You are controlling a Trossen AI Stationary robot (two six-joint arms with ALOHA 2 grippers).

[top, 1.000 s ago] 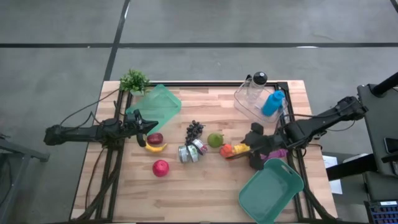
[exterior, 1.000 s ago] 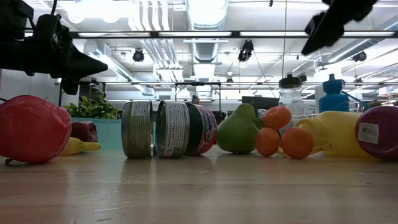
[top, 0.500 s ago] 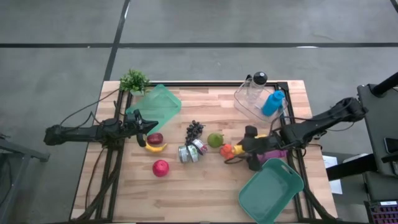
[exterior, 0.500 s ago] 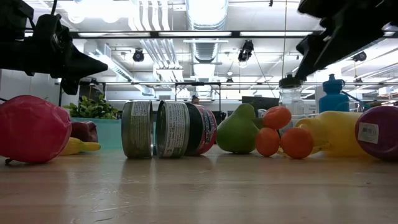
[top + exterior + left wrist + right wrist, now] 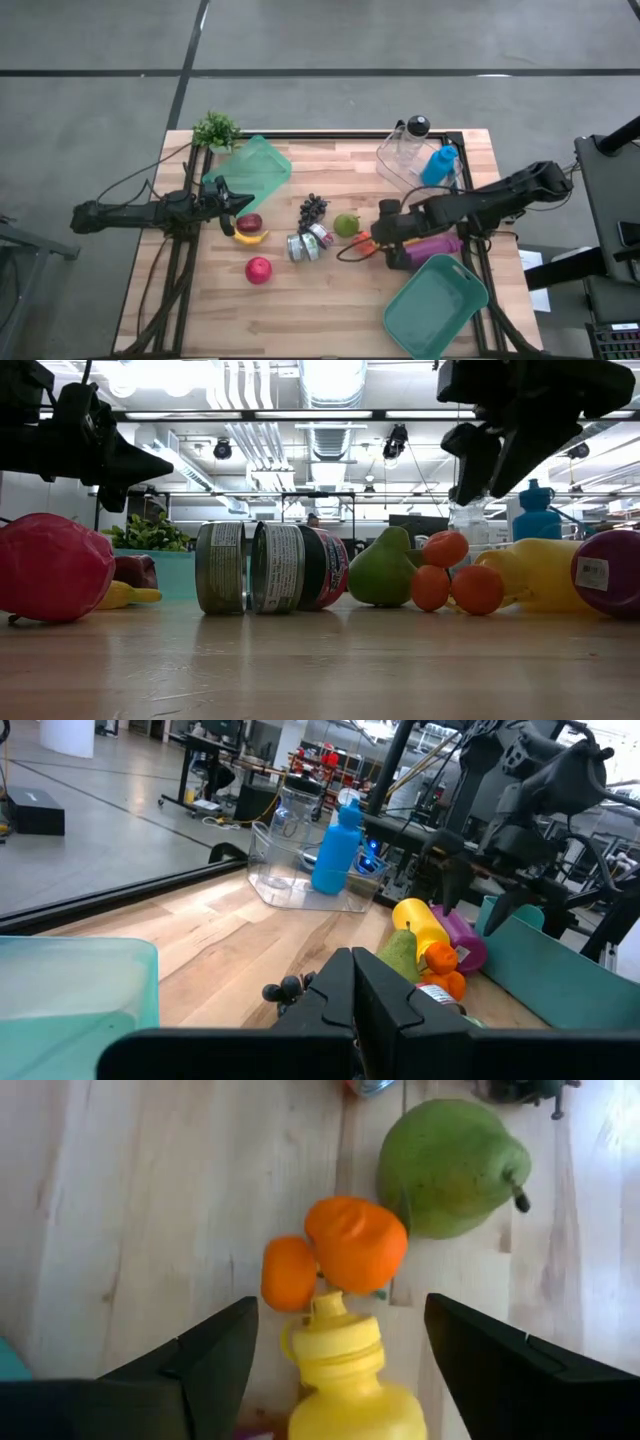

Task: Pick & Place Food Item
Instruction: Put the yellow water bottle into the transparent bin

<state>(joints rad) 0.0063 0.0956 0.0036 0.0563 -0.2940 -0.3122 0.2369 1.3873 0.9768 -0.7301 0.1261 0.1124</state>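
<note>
Taking the green pear (image 5: 346, 224) near the counter's (image 5: 330, 310) middle as the landmark: well to its left, past the grapes (image 5: 313, 207), the left claw (image 5: 236, 203) waits closed and empty above the banana (image 5: 250, 237) and a dark red fruit (image 5: 249, 222). Just right of the pear lies the likely food item, a cluster of small oranges (image 5: 340, 1248), touching the cap end of a yellow bottle (image 5: 350, 1380). The right claw (image 5: 340, 1365) hangs directly over that spot, fingers spread wide and holding nothing, one finger (image 5: 205, 1355) on each side of the bottle's cap with the oranges just ahead of the fingertips, towards the pear. The bottle's long axis runs away from the pear, back along the right arm. The right arm is clearly the nearer one; my guess is it needs only a short reach forward and down to straddle the oranges. The teal tray (image 5: 436, 305) lies further right of the pear, towards the counter's near corner
</note>
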